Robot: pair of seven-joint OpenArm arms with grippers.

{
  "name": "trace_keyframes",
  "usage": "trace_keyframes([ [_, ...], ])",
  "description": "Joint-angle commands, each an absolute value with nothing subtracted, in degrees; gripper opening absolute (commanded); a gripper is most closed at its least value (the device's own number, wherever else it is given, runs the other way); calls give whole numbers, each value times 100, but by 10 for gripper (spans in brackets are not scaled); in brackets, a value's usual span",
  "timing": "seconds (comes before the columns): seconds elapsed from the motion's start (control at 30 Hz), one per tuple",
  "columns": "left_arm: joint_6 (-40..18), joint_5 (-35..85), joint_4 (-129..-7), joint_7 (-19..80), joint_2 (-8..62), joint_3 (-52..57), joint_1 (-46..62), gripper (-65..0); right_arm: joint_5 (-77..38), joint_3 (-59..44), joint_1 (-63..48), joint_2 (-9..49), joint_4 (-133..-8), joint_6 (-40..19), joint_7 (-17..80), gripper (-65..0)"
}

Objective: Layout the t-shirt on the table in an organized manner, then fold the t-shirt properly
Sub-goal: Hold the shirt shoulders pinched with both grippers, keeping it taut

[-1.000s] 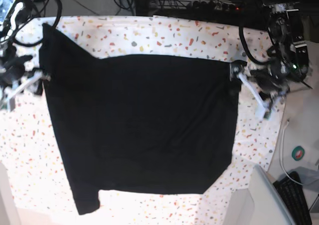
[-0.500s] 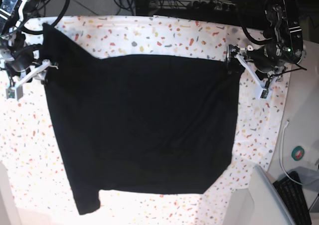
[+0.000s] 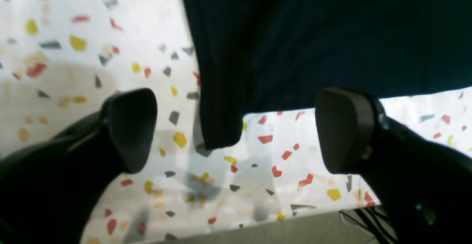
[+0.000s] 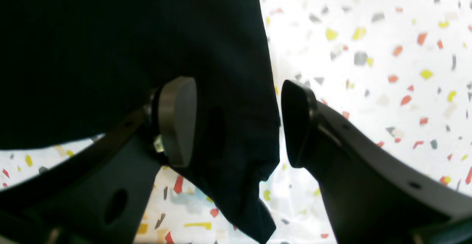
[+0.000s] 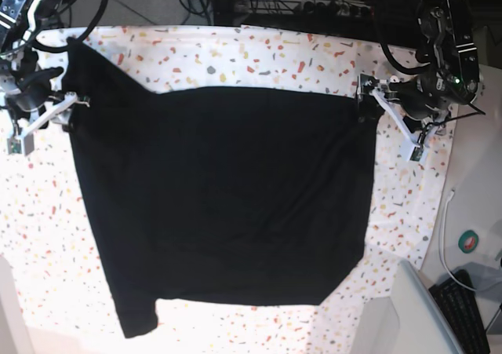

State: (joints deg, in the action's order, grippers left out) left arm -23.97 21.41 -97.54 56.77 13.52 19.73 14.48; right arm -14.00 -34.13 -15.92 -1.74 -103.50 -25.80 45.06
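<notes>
T-shirt: the black t-shirt (image 5: 227,189) lies spread on the table (image 5: 39,244), and is the landmark for the places below; its side nearer the arms runs along the top of the base view
T-shirt corner by the right arm: a narrow flap (image 4: 254,218) juts out past the rest of the cloth, its edge creased and turned
T-shirt corner by the left arm: a small blunt tab (image 3: 221,133) sticks out beyond the long edge
T-shirt far side: a short strip (image 5: 137,319) pokes out at the lower left in the base view; the lower right corner is cut slantwise
Table surface: white with red, yellow, orange and grey flecks, showing on all sides of the t-shirt
Left gripper: over the t-shirt's tab corner (image 3: 239,129); fingers spread wide, one on either side of the tab, nothing pinched
Right gripper: over the t-shirt's flap corner (image 4: 238,122); fingers spread, one over the cloth and the other just outside its side edge, nothing pinched
Touch: cannot tell whether any fingertip meets the t-shirt or the table
Cables: dark cables (image 5: 192,5) beyond the t-shirt's arm-side edge, past the table
Green round thing: a green disc (image 5: 468,241) to the right of the t-shirt in the base view, off the table
White cord: a thin loop (image 5: 443,236) between the t-shirt and the green disc
</notes>
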Motion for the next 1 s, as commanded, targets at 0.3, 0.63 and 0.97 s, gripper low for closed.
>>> trace_keyframes([
  [0.3, -2396, 2149, -10211, 5640, 1429, 2000, 1420, 0, -1446, -3433, -1385, -119, -10756, -2589, 4585, -302],
  [0.63, -2396, 2193, -10738, 5640, 1402, 2009, 1560, 0, -1446, -3433, -1411, -101, -10440, -2589, 4215, -303],
  [0.97, -2396, 2193, -10097, 5613, 1402, 2009, 1569, 0, -1473, -3433, -1402, -110, -10035, -2589, 4435, -303],
])
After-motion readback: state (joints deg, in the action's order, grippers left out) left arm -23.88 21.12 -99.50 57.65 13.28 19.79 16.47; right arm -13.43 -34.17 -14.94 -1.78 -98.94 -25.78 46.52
